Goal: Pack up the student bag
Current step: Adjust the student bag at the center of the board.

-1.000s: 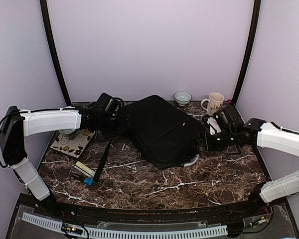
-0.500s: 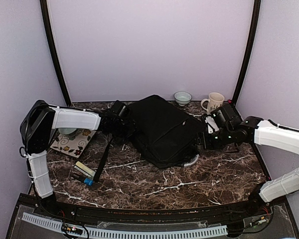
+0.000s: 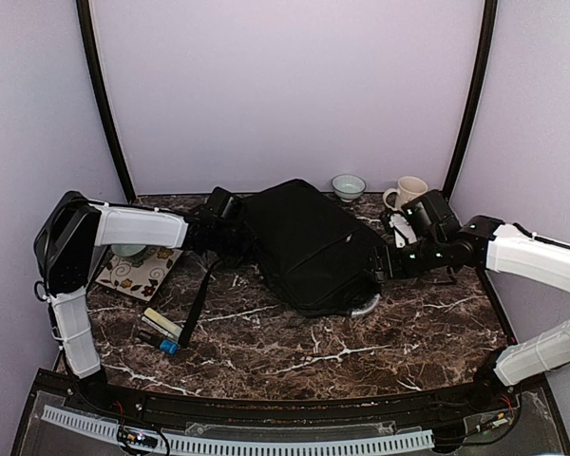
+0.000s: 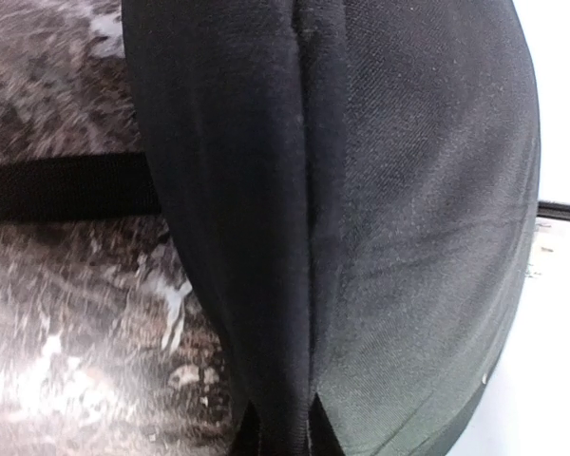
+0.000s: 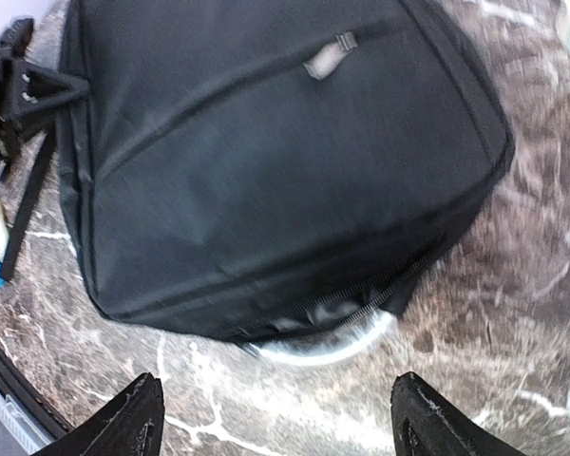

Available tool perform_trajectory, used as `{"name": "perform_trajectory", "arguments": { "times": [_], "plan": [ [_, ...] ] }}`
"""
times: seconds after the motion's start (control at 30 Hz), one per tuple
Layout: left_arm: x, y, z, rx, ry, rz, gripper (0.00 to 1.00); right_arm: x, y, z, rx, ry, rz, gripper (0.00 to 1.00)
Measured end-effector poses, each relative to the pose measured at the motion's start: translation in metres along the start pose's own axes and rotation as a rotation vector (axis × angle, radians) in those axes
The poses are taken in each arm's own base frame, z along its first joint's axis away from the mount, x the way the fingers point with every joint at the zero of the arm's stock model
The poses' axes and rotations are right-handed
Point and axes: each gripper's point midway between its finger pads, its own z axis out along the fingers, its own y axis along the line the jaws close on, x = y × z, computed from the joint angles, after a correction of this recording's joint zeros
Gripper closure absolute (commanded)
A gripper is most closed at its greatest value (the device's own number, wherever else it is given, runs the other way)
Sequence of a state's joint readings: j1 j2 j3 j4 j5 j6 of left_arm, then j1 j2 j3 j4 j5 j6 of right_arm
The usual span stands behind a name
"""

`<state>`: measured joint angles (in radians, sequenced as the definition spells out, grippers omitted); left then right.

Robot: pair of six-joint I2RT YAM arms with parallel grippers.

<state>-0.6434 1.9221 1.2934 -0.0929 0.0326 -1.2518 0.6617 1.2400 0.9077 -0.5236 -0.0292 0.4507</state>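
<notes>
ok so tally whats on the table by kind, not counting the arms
student bag: 1
bowl: 1
mug: 1
patterned card: 1
pens: 2
pale item, half hidden, kind unclear: 1
total: 7

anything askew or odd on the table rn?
Nothing spilled or damaged. The large black fabric backpack lies diagonally across the marble table, one long black strap trailing loose toward the near left and its silvery-grey loop handle poking out from under the near corner. The left pincer is shut on a fold of its fabric.
</notes>
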Motion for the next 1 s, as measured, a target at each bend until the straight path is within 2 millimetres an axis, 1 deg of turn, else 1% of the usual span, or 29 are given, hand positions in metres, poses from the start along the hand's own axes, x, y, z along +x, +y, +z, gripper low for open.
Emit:
{"name": "perform_trajectory", "arguments": {
  "times": [0.07, 0.17, 0.3, 0.4, 0.5, 0.67, 0.77, 0.83, 0.9, 1.0],
  "plan": [
    [-0.001, 0.001, -0.006, 0.003, -0.008, -0.04, 1.0, -0.008, 0.009, -0.004, -0.019, -0.021, -0.03, 0.17],
    [0.001, 0.002, -0.012, -0.002, -0.013, -0.09, 1.0, -0.011, 0.033, -0.01, -0.067, -0.04, -0.106, 0.17],
    [0.004, 0.003, -0.023, -0.005, -0.029, -0.172, 1.0, -0.005, 0.071, -0.012, -0.163, -0.046, -0.202, 0.17],
    [0.006, 0.009, -0.034, -0.009, -0.046, -0.231, 1.0, 0.003, 0.093, -0.008, -0.227, -0.032, -0.243, 0.17],
    [0.003, 0.02, -0.05, -0.024, -0.084, -0.286, 1.0, 0.018, 0.111, 0.007, -0.272, 0.009, -0.308, 0.17],
    [-0.005, 0.036, -0.083, -0.039, -0.16, -0.373, 1.0, 0.057, 0.142, 0.037, -0.324, 0.132, -0.466, 0.17],
    [-0.007, 0.043, -0.09, -0.051, -0.189, -0.405, 1.0, 0.072, 0.157, 0.049, -0.366, 0.16, -0.526, 0.17],
    [-0.006, 0.046, -0.093, -0.057, -0.2, -0.414, 1.0, 0.074, 0.163, 0.053, -0.387, 0.157, -0.539, 0.16],
    [-0.005, 0.046, -0.097, -0.06, -0.207, -0.42, 1.0, 0.071, 0.167, 0.058, -0.396, 0.137, -0.545, 0.16],
    [-0.002, 0.044, -0.102, -0.055, -0.215, -0.421, 1.0, 0.064, 0.164, 0.072, -0.385, 0.12, -0.534, 0.16]
  ]
}}
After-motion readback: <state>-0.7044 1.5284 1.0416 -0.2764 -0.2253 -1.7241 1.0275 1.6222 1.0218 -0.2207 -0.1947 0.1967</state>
